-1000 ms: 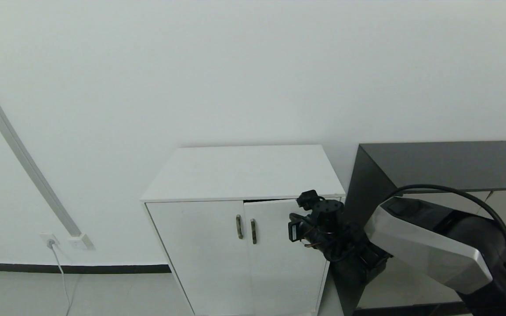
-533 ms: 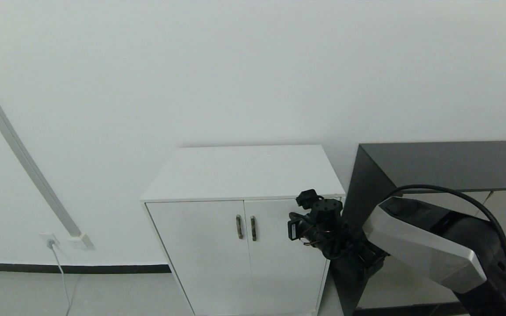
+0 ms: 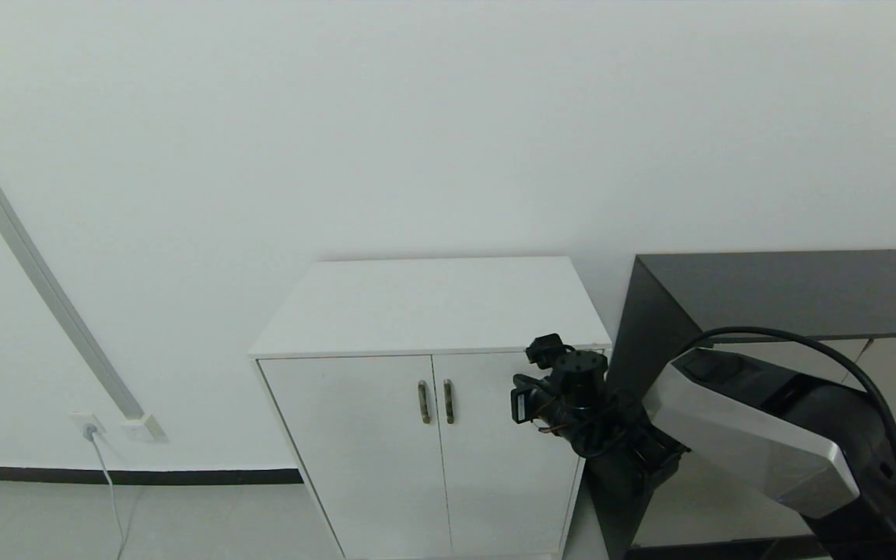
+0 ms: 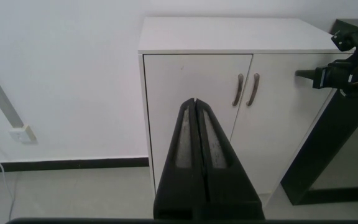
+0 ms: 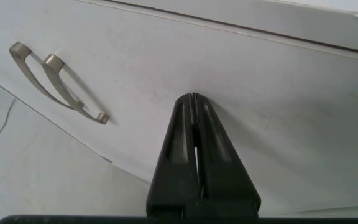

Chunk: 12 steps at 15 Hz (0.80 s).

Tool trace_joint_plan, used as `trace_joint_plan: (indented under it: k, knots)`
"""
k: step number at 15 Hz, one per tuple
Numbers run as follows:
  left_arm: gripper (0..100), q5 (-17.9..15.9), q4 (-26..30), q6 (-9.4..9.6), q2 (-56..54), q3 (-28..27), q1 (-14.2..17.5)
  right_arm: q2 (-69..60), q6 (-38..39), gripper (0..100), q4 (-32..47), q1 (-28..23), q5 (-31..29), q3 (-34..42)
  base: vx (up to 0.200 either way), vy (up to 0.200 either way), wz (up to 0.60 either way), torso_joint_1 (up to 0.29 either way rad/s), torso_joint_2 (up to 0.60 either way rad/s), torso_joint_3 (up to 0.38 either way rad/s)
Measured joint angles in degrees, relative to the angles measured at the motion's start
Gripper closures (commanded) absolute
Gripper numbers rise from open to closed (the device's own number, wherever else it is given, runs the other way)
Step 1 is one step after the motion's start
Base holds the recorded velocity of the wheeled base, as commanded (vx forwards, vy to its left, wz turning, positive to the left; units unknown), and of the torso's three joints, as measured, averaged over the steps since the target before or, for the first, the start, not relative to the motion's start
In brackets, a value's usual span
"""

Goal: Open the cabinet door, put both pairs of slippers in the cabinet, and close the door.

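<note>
Right gripper [image 5: 193, 98] extended forward, fingers [image 5: 180, 134] pressed together; left gripper [image 4: 194, 102] fingers [image 4: 184, 143] also pressed together.

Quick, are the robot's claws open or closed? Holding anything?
Left gripper: closed, holding nothing.
Right gripper: closed, holding nothing, tips against the right cabinet door.

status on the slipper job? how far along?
Done, apparently: both doors of the cabinet sit flush, so the closing step looks finished. In hand: the right gripper, shut, has its tips against the right door, as if ending the push. The left gripper, shut, hangs back from the cabinet. Left: probably just backing the arm off. Whether the slippers are inside is hidden behind the doors.
</note>
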Motion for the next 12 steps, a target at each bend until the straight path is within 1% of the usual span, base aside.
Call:
trace_joint_plan:
  k: [7, 9, 12]
  knots:
    - [100, 0.0, 0.0, 0.01, 0.0, 0.0, 0.0, -0.4, -1.0, 100, -0.6, -0.4, 0.0, 1.2, 0.000, 0.000, 0.00, 0.000, 0.00, 0.000]
    - [100, -0.2, 0.0, 0.22, 0.0, 0.0, 0.0, -2.4, -1.1, 100, -2.4, -0.1, -0.2, 5.7, 0.000, 0.000, 0.00, 0.000, 0.00, 0.000]
    - [100, -0.2, 0.0, 0.26, 0.0, 0.0, 0.0, -7.9, -1.2, 100, -6.8, 0.1, -0.9, 15.4, 0.000, 0.000, 0.00, 0.000, 0.00, 0.000]
